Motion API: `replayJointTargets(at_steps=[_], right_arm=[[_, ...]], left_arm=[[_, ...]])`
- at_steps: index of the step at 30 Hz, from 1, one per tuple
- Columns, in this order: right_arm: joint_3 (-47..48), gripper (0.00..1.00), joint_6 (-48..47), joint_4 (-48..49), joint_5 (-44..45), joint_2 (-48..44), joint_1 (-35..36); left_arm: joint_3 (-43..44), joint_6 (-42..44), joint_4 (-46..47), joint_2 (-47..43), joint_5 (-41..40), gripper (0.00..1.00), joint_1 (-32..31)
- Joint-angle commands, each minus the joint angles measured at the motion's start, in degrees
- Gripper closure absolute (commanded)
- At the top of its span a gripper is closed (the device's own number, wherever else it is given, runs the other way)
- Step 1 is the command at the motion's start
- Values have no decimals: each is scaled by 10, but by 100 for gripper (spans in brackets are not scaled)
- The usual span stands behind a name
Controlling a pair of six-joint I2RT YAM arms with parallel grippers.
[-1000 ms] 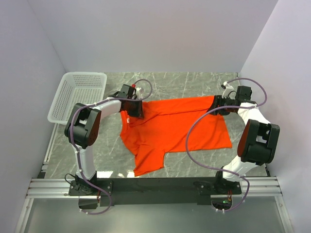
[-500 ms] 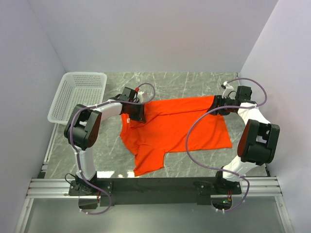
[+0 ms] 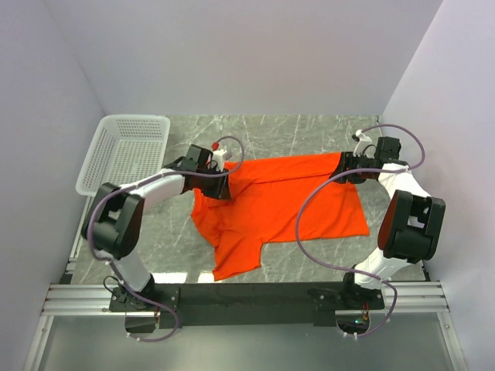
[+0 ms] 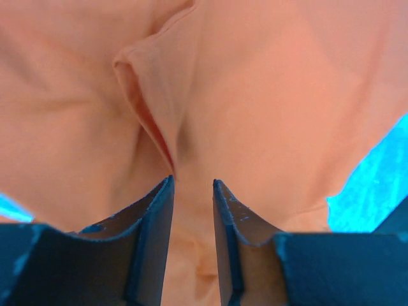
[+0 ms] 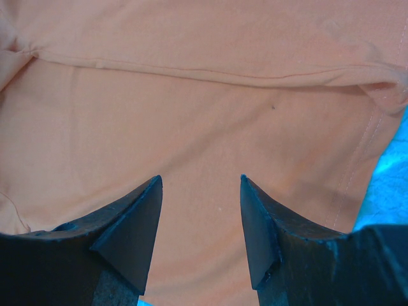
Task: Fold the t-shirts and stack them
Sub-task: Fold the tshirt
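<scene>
Left gripper (image 3: 219,184) first, from the overhead camera: it's down on the far-left end of the orange t-shirt (image 3: 278,202), right by the collar area. Right gripper (image 3: 343,165) sits at the far right corner of the same shirt. The shirt lies spread across the middle of the table (image 3: 309,127), one sleeve pointing at the arm bases, and a narrow band along the far edge looks turned over. The white basket (image 3: 131,118) stands off at far left, apart from the cloth.

Left wrist camera now: the left gripper (image 4: 192,186) shows its jaws only narrowly parted, and a raised pleat in the t-shirt (image 4: 274,95) runs straight up to them. Whether that pleat is pinched, I cannot tell.

Right wrist camera: the right gripper (image 5: 201,183) has its jaws spread wide, nothing between them, and the t-shirt (image 5: 191,108) lies flat underneath with a long crease or seam crossing the top.

My read: early days. Only the far side and its sleeve folded in, the near sleeve still out, no stack anywhere, and only one shirt in sight.
</scene>
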Motion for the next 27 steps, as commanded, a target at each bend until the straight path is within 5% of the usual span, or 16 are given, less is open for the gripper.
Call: replayJointTargets(at_steps=[1, 12, 27], right_arm=[[-1, 41, 5, 19, -4, -27, 2], [-5, 41, 6, 20, -2, -33, 2], [-7, 41, 7, 22, -3, -36, 1]], left_arm=[[-9, 7, 69, -74, -7, 62, -3], [103, -58, 18, 46, -115, 55, -2], [120, -81, 27, 106, -45, 64, -8]])
